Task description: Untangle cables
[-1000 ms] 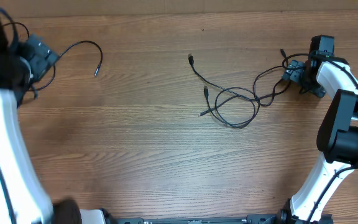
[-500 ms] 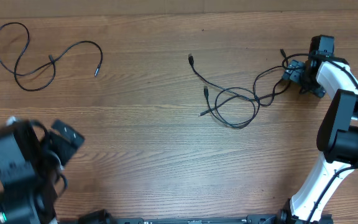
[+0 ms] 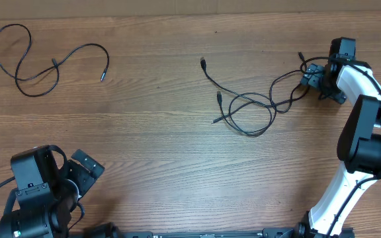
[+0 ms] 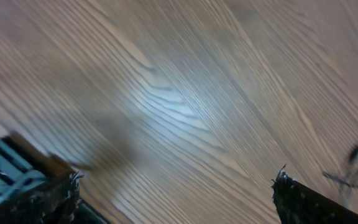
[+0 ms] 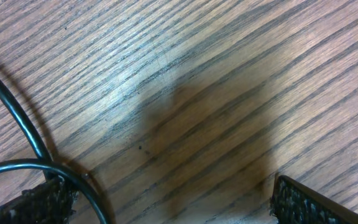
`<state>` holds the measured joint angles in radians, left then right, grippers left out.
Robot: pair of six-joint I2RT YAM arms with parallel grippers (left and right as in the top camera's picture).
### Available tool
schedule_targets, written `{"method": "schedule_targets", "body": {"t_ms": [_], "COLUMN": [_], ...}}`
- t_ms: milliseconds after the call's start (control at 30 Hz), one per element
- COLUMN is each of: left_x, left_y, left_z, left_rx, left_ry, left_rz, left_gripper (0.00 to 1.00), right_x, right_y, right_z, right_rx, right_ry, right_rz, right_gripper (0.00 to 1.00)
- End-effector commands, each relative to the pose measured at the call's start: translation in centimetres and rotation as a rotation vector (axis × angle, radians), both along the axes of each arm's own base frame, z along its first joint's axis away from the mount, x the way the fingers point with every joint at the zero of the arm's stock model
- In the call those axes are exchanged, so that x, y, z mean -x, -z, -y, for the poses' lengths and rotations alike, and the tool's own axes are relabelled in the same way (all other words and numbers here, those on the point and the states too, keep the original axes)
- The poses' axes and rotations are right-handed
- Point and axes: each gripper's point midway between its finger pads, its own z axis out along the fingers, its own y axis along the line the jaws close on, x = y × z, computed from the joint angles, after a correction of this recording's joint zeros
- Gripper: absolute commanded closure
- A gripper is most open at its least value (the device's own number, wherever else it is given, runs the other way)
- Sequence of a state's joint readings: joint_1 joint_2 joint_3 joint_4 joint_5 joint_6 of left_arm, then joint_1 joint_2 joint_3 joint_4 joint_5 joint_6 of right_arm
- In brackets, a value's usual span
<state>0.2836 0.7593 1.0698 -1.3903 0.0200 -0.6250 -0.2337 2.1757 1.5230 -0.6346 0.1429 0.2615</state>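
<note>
On a wide table [image 3: 151,152] of brown wood with fine, straight grain, two white and black robot arms sit at opposite sides. The right arm [image 3: 366,132] reaches up the right edge. The left arm [image 3: 35,198] is folded low in the near left corner.

The left gripper [image 3: 90,170] hangs wide and empty over bare wood, well apart from any cord. The right gripper [image 3: 313,80] is also spread wide. A thin cord curves past one of its fingers, but nothing is pinched.

The cables are thin, black, limp and round. One loose strand [image 3: 53,64] lies alone in the far left corner, in a loop that crosses itself. The tangle [image 3: 272,109] lies right of centre, several cords crossing in an oval loop whose tail runs to the right gripper.

The work looks partly done, with the central knot remaining. To do it well, pinch one cord near a small plug end [image 3: 203,61]. Draw it back slowly along its own path while the other gripper pins the loop, so the crossings slip free rather than tighten.
</note>
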Motion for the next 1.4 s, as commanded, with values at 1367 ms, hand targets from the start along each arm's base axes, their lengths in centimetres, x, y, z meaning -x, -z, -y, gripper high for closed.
{"method": "schedule_targets", "body": {"t_ms": [1367], "left_x": [-3.6], "left_y": [1.6], "left_z": [10.1], "left_rx": [0.453], "left_ry": [0.465], "left_rz": [0.196], "left_gripper": [0.04], "right_x": [4.2], "right_y": [6.9], "right_z": [-1.2], "right_rx": [-0.062], "right_ry": [0.002], "right_rz": [-0.183], "right_gripper": [0.0]}}
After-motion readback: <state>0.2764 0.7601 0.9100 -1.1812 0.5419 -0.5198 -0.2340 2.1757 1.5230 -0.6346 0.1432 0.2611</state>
